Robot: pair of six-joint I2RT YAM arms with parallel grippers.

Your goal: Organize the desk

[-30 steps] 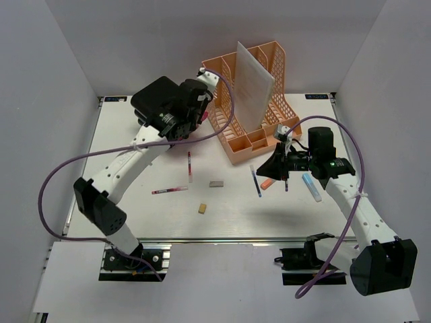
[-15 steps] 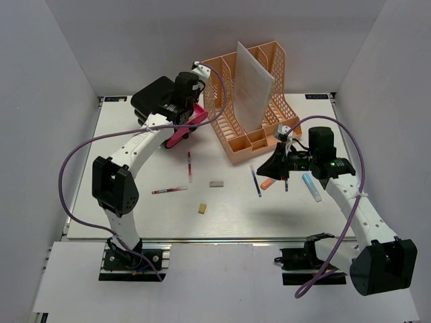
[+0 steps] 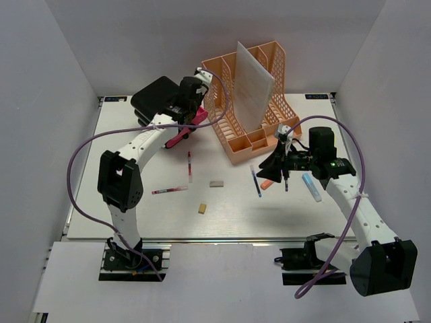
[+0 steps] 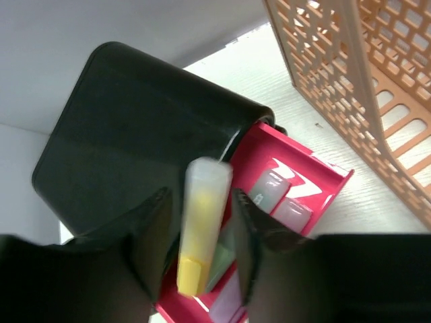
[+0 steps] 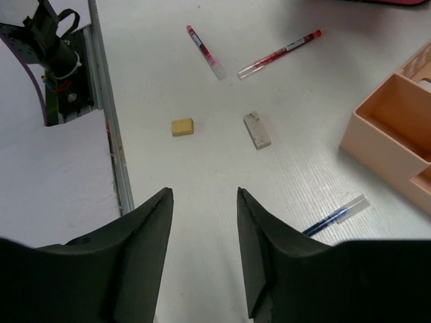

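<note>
The desk [image 3: 135, 215] is a white tabletop with loose stationery on it. My left gripper [image 3: 186, 121] hovers at the back left over the pink drawer [image 4: 303, 195] of a black box [image 3: 156, 97]. Its jaws [image 4: 200, 195] stand open, and a yellow highlighter [image 4: 202, 222] hangs loose and blurred between them, with a gap on its left side. Other highlighters lie in the drawer below. My right gripper [image 3: 276, 168] is open above the desk with nothing between its fingers [image 5: 204, 192].
An orange file organizer [image 3: 246, 101] holding a white sheet [image 3: 252, 84] stands at the back. Two red pens [image 3: 190, 166] [image 3: 170, 190], a grey eraser [image 3: 216, 183], a yellow eraser [image 3: 202, 208], a blue pen [image 3: 256, 180], an orange marker [image 3: 267, 183] and a pale blue highlighter [image 3: 311, 187] lie about.
My left arm has folded in, its elbow moving right, uncovering the pink drawer. Both grippers have opened wider. The right arm has hardly shifted.
</note>
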